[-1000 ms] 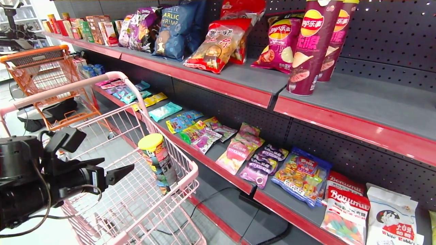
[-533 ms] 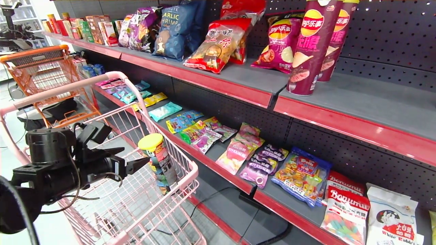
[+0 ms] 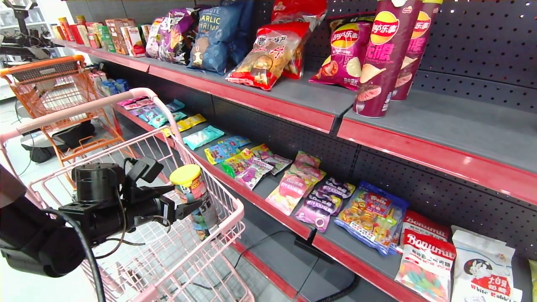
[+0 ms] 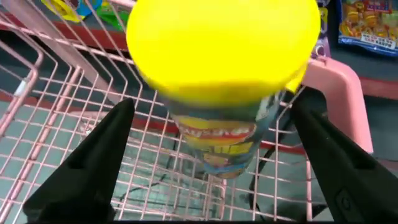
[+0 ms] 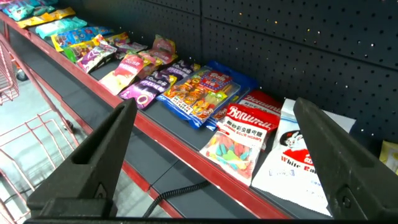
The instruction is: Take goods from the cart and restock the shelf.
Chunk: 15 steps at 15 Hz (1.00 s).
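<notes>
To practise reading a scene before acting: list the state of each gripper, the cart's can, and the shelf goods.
yellow-lidded can: upright in the pink cart, lid on.
left gripper: open, fingers flanking the can.
right gripper: open, empty, above the lower shelf.
tall chip cans: upright on the upper shelf.
candy bags: lying flat.

Cart (image 3: pixel 237 208) coated wire (glossy pink); can lid (image 3: pixel 185 174) smooth plastic.
</notes>
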Motion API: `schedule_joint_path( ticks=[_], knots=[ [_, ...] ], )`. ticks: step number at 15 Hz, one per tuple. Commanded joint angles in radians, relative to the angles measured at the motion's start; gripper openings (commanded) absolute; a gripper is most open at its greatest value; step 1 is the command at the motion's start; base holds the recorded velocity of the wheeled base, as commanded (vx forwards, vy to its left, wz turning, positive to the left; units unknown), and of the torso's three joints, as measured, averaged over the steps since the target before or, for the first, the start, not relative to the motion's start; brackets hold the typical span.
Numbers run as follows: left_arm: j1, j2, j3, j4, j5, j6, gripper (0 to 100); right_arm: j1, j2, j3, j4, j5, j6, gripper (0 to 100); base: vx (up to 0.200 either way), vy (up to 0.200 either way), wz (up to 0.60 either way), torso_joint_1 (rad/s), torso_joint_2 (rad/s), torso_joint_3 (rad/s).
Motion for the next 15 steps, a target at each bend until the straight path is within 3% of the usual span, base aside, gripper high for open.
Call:
schedule_joint_path(
  ticks=[1, 7, 8, 12, 15],
  knots=[
    [-0.008, 0.050, -0.055, 0.001, -0.004, 0.008, 100, 0.000, 0.000, 0.000, 0.000, 0.000, 0.000, 100, 0.000, 0.000, 0.00, 0.000, 0.00, 0.000],
    [-0.031, 0.096, -0.105, -0.001, -0.001, 0.019, 100, 0.000, 0.000, 0.000, 0.000, 0.000, 0.000, 100, 0.000, 0.000, 0.00, 0.000, 0.00, 0.000],
    [-0.035, 0.098, -0.108, -0.002, 0.001, 0.021, 0, 0.000, 0.000, 0.000, 0.000, 0.000, 0.000, 100, 0.000, 0.000, 0.00, 0.000, 0.00, 0.000],
    [-0.035, 0.058, -0.091, 0.001, -0.001, 0.016, 0, 0.000, 0.000, 0.000, 0.000, 0.000, 0.000, 100, 0.000, 0.000, 0.00, 0.000, 0.00, 0.000],
    [-0.035, -0.100, -0.012, 0.041, 0.004, 0.013, 0, 0.000, 0.000, 0.000, 0.000, 0.000, 0.001, 100, 0.000, 0.000, 0.00, 0.000, 0.00, 0.000]
  ],
)
